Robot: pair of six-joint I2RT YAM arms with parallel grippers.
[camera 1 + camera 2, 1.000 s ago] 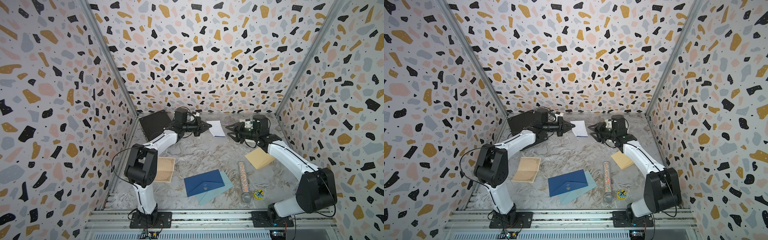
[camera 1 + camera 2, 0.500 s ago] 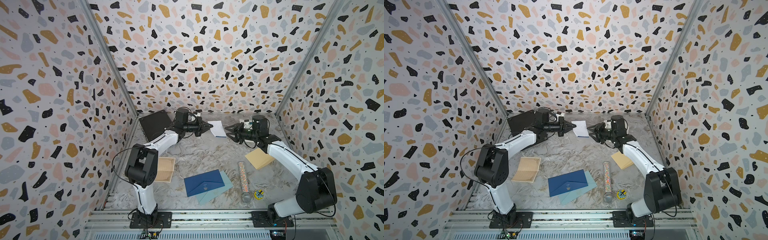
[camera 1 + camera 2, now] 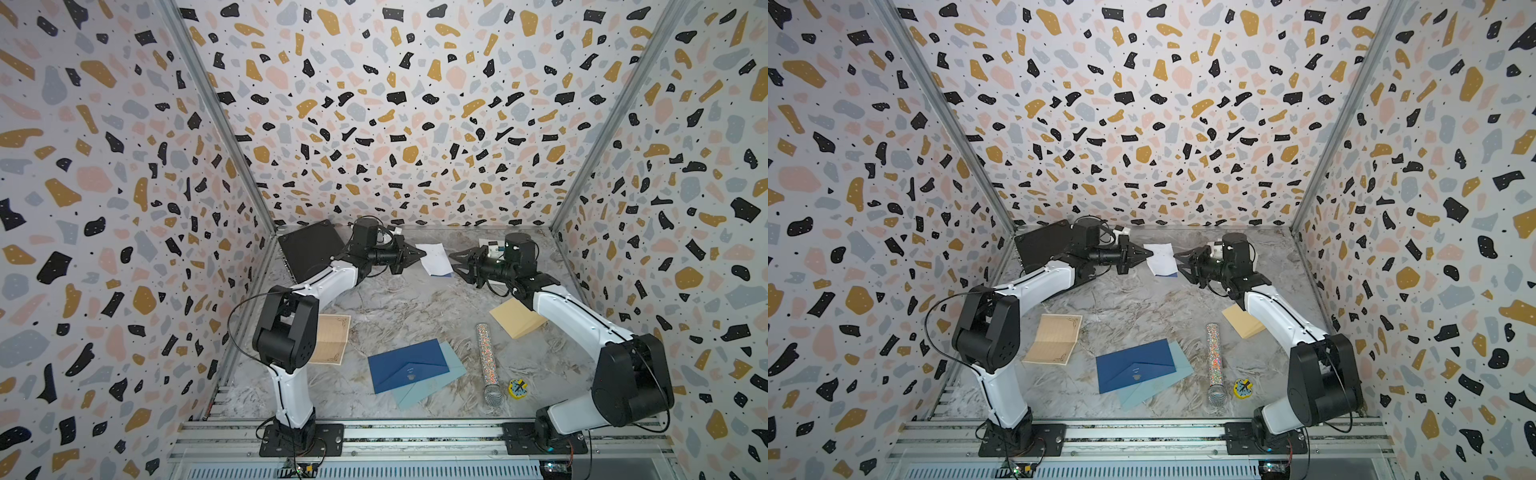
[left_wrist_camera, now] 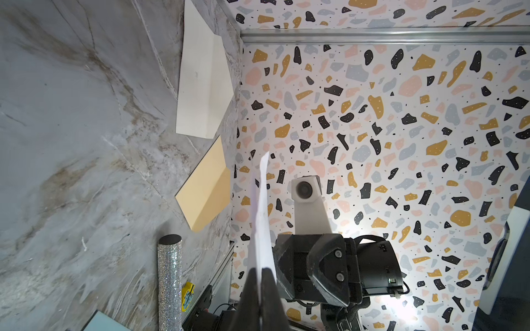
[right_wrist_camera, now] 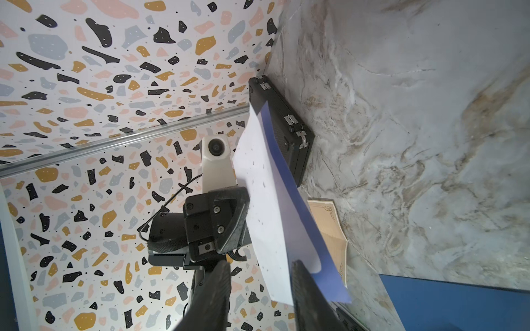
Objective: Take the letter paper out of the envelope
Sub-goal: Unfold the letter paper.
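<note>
Tabletop (image 3: 395, 299): envelopes, tan paper, black case, glittery microphone, small yellow item

The left arm (image 3: 328, 280) and right arm (image 3: 573, 316) have white link shells between black joint housings, on black base plates (image 3: 328, 440). A black cable (image 3: 229, 320) loops beside each. The black left gripper (image 3: 419, 252) and right gripper (image 3: 455, 262) show 2 screws per side plate.

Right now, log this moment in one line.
left gripper: shut on white paper sheet with blue backing, held aloft | right gripper: open, jaws either side of its corner | letter not yet out
</note>
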